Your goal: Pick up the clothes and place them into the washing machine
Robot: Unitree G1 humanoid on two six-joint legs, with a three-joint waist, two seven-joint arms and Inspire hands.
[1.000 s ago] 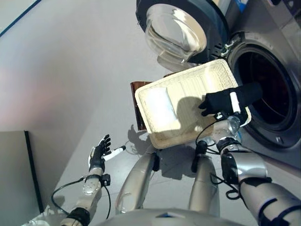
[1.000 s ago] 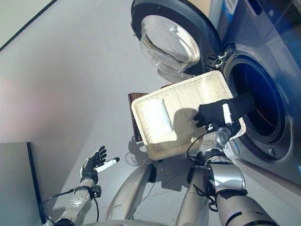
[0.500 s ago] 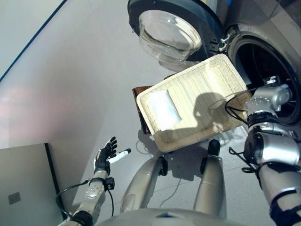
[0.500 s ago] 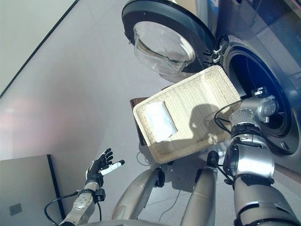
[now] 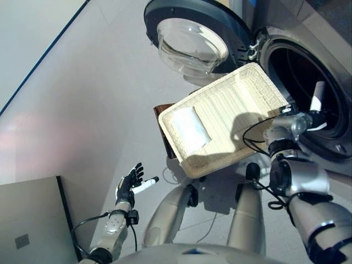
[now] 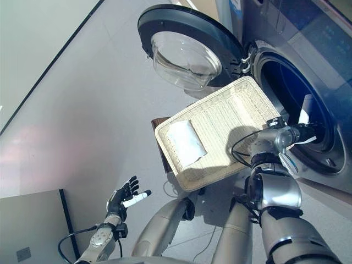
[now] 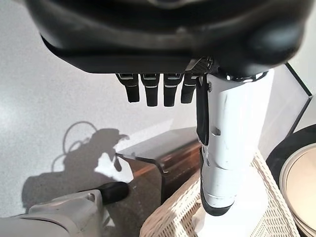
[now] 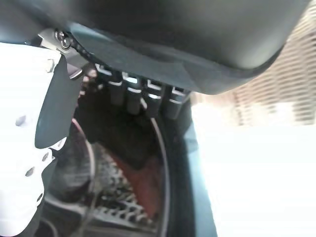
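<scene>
A white folded cloth lies in the left end of the shallow wicker basket, which rests on a dark brown box. The washing machine's drum stands open at the right. My right hand is at the drum's mouth, past the basket's right end, with its white thumb upright. In the right wrist view its fingers are straight and point into the drum, where a dark cloth and a red cloth lie. My left hand hangs open and empty at the lower left.
The machine's round glass door stands open above the basket. A grey panel stands at the lower left. Bare grey floor lies left of the basket.
My right hand has moved from over the basket's right half to the drum's mouth. The camera has shifted. The left hand stays open and low.
</scene>
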